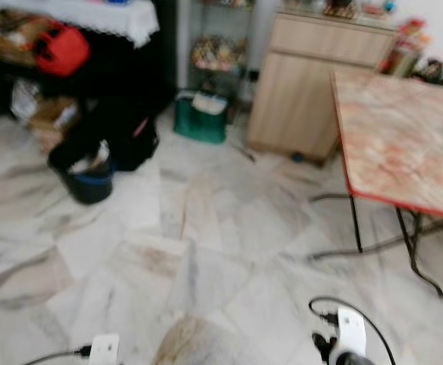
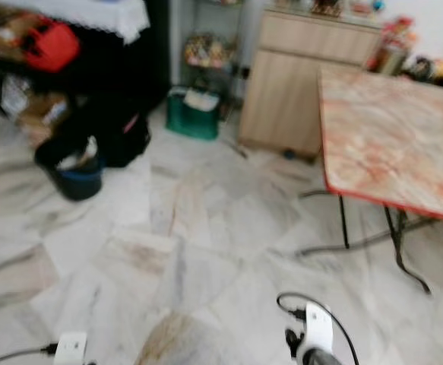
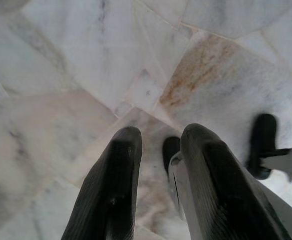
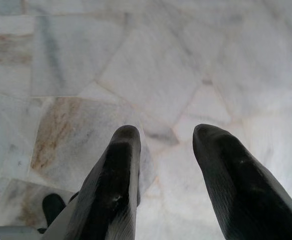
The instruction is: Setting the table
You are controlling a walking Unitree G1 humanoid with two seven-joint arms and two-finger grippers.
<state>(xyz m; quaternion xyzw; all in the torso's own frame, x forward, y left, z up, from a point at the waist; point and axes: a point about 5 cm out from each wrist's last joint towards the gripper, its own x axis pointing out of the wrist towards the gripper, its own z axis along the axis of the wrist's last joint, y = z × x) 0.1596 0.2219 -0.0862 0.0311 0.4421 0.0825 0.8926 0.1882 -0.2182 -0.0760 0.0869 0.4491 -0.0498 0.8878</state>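
- Because both arms hang idle for walking, the left gripper (image 3: 158, 187) and right gripper (image 4: 166, 172) point at the marble floor (image 4: 151, 70), fingers apart, holding nothing.
- The table (image 1: 403, 144) stands well beyond the fingers, bare.

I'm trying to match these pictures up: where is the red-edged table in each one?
Left eye view: table at right edge.
Right eye view: table at right, slightly nearer centre.
Left wrist view: floor.
Right wrist view: floor.
Shared landmark: wooden cabinet by table's far corner.
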